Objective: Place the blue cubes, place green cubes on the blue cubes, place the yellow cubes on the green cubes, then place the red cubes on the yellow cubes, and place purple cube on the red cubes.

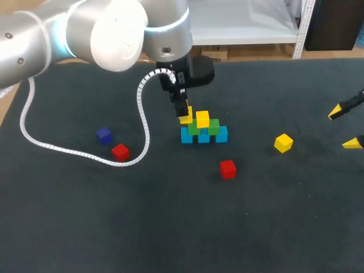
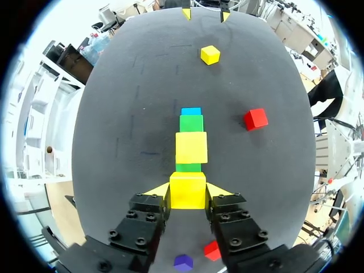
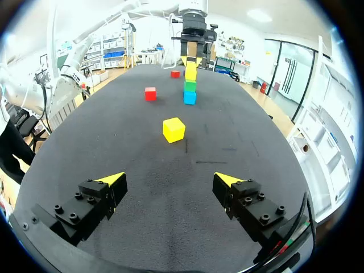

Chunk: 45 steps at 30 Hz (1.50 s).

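Three blue cubes [image 1: 222, 135] stand in a row at mid-table, with two green cubes [image 1: 213, 126] on them and one yellow cube [image 1: 202, 119] on the greens. My left gripper [image 1: 185, 118] is shut on a second yellow cube [image 2: 187, 189], held at the row's left end just over the near green cube [image 2: 188, 167]; I cannot tell if they touch. Loose on the table are a yellow cube [image 1: 283, 142], two red cubes [image 1: 227, 168] [image 1: 120, 151] and a purple cube [image 1: 103, 135]. My right gripper [image 3: 170, 182] stands open and empty at the right edge, short of the loose yellow cube [image 3: 173, 129].
The left arm's white coiled cable [image 1: 68, 151] loops over the table's left half, passing close by the left red cube. Bare dark mat [image 1: 170, 227] fills the front of the table.
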Motion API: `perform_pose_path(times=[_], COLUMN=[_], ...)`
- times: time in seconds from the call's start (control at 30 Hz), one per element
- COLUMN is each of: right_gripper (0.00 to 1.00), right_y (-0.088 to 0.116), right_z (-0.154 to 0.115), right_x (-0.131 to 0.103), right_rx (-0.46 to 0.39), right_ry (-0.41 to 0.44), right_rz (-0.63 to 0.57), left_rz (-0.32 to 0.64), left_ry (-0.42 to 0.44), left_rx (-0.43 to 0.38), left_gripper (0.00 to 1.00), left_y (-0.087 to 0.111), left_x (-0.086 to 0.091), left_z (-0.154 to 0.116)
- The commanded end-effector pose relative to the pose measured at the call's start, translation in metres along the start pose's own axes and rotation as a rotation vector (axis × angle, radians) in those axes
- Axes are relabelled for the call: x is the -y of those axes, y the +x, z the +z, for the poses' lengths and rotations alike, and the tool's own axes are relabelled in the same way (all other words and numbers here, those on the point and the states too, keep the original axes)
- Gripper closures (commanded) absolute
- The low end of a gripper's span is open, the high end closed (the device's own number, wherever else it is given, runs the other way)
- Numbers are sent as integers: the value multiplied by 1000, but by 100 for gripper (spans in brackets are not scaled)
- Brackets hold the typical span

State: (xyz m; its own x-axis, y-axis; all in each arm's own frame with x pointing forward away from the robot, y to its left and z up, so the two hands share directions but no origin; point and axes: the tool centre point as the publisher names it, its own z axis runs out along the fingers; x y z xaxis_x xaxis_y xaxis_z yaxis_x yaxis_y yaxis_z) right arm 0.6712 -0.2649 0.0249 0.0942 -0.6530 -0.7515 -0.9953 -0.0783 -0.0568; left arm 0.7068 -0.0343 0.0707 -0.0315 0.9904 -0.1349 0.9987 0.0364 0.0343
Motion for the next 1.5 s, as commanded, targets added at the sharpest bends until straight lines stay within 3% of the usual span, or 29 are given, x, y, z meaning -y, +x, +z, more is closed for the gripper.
perform_pose_path(times=[0.03,1.5], right_gripper=[0,0], right_y=[0,0], right_z=[0,0], right_x=[0,0], right_rx=[1,1], right_ry=[0,0], right_rz=[-1,-1], left_rz=[3,17], left_ry=[9,28], left_rx=[-1,13], left_gripper=[100,100], left_y=[-2,-7], left_x=[-3,-3], left_z=[2,11])
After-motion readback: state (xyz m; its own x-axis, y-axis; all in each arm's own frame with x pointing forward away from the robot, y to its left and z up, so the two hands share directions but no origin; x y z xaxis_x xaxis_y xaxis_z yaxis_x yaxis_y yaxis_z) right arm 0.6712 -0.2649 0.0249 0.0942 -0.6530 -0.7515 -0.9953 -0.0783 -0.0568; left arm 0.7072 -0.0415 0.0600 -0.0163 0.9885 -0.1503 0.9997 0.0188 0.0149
